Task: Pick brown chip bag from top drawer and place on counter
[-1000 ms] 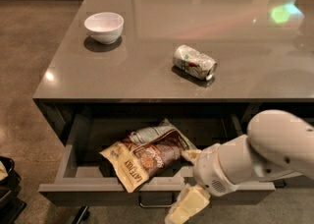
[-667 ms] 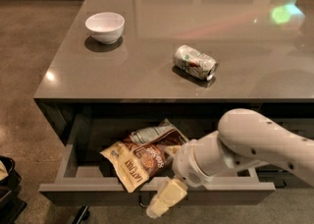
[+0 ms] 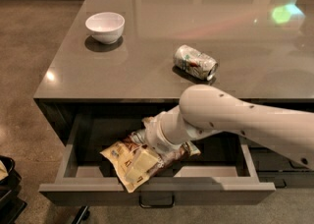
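The top drawer (image 3: 73, 161) is pulled open below the counter (image 3: 147, 78). The brown chip bag (image 3: 115, 153) lies crinkled inside it, left of middle, with its cream end toward the drawer front. My white arm reaches in from the right. My gripper (image 3: 139, 165) is down in the drawer, right on top of the bag's middle, and hides part of it. The bag rests on the drawer floor.
A crushed silver can (image 3: 195, 62) lies on the counter just behind my arm. A white bowl (image 3: 105, 26) stands at the counter's left. The drawer front has a small metal handle (image 3: 157, 202). A dark object (image 3: 7, 183) sits on the floor at lower left.
My arm has swung left and inward. The gripper has moved from in front of the drawer's right part to over the chip bag inside the drawer.
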`<state>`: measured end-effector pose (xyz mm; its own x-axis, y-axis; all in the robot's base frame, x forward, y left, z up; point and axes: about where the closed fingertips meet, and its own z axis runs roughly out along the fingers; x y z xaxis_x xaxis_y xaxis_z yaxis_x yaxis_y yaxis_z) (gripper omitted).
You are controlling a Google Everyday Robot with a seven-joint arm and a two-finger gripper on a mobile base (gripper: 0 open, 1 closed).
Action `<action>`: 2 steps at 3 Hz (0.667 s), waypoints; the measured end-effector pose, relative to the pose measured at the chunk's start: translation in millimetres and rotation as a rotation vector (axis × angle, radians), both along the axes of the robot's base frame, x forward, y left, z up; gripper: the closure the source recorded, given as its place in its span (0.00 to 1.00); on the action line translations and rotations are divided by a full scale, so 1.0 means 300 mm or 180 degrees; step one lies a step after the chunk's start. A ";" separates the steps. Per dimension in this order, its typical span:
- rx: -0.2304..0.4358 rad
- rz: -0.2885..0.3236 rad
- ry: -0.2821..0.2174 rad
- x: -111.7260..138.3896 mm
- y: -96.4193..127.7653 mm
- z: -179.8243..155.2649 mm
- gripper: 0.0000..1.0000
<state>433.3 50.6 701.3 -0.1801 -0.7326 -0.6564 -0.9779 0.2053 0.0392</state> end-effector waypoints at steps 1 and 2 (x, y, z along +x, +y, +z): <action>-0.0014 0.0046 -0.0006 -0.010 0.012 0.000 0.00; -0.0170 -0.0028 0.0058 -0.071 -0.041 -0.037 0.00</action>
